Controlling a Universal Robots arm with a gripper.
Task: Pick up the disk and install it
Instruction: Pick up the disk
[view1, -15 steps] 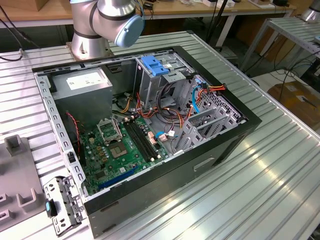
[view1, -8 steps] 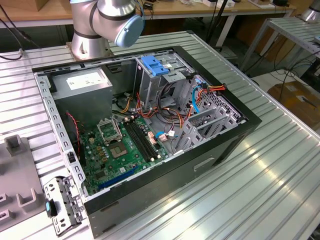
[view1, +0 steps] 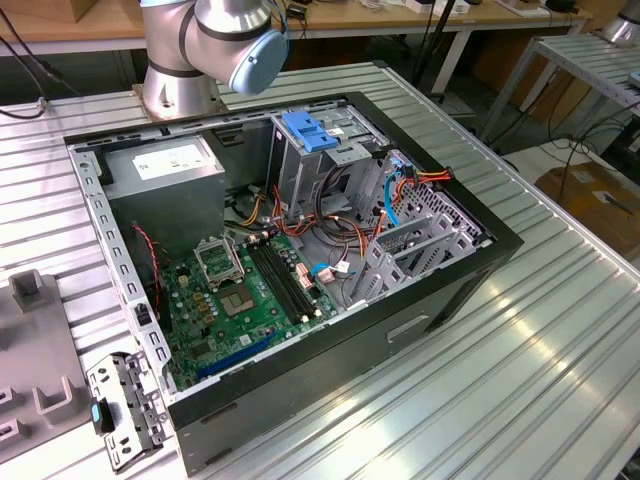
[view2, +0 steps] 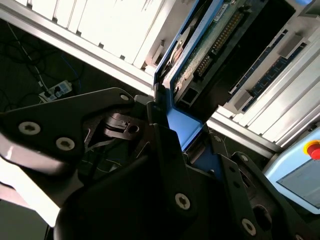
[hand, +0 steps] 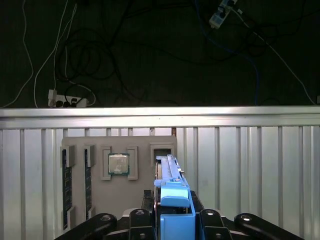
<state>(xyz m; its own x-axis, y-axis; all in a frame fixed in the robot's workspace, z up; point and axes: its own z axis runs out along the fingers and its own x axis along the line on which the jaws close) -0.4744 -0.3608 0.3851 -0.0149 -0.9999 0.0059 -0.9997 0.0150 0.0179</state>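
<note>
Claw (hand: 172, 220): closed on the disk (hand: 169, 172), a finger to each side of its blue rail (view2: 184, 127).
Disk: held on edge above the grey tray (hand: 145, 200).
Tray: near a desk (hand: 250, 165) edge, carrying a chip (hand: 119, 164) and memory sticks (hand: 64, 185).
Case (view1: 480, 270): open, mid-desk, with a blue-latched cage (view1: 310, 135) inside.

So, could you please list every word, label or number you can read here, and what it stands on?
No text is readable.
Too small: print on the white sticker on the grey box.
Blurred: markings on the chip in the tray.
Nothing legible: the disk.
</note>
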